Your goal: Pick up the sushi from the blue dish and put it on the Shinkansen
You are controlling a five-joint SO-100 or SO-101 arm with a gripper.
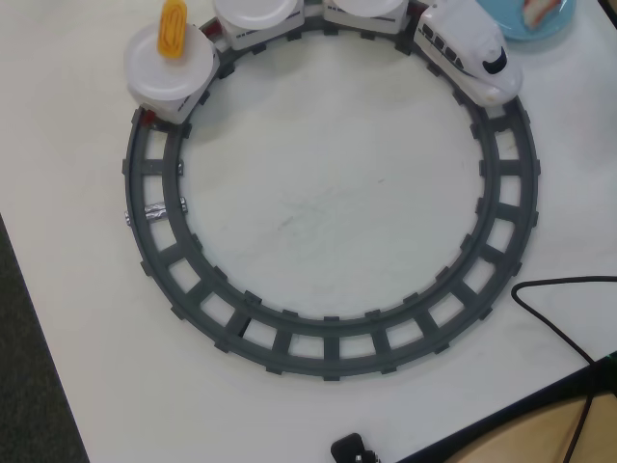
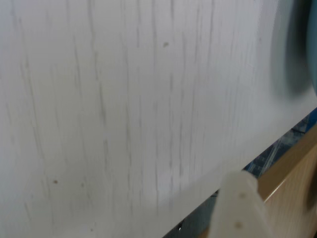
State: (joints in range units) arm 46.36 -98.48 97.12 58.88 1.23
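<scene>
Closest in, the wrist view gives almost nothing of the arm: one pale finger (image 2: 240, 206) pokes up from the bottom edge, blurred, and since its partner is out of frame I cannot tell whether the claw stands open or closed, nor whether it carries anything. Below it runs the white table (image 2: 124, 114) with its edge, and at the far right of that view a smeared bluish-grey curve, probably the rim of the blue dish (image 2: 297, 54), though it is too soft to be sure.

From the overhead view the arm is absent altogether. The dark grey ring track (image 1: 333, 352) fills the table, a black cable (image 1: 559, 318) trails off at the lower right. Further back the Shinkansen (image 1: 468, 48) sits on the upper right of the ring, its plated cars curving away left; the last plate holds an orange striped piece (image 1: 174, 27).

Farthest, at the top right corner, the blue dish (image 1: 511, 24) is cut by the frame, with the sushi (image 1: 542, 10) only a pinkish sliver on it.

I judge the step to be the approach: nothing lifted yet. Next calls for reaching the dish and closing on the sushi
</scene>
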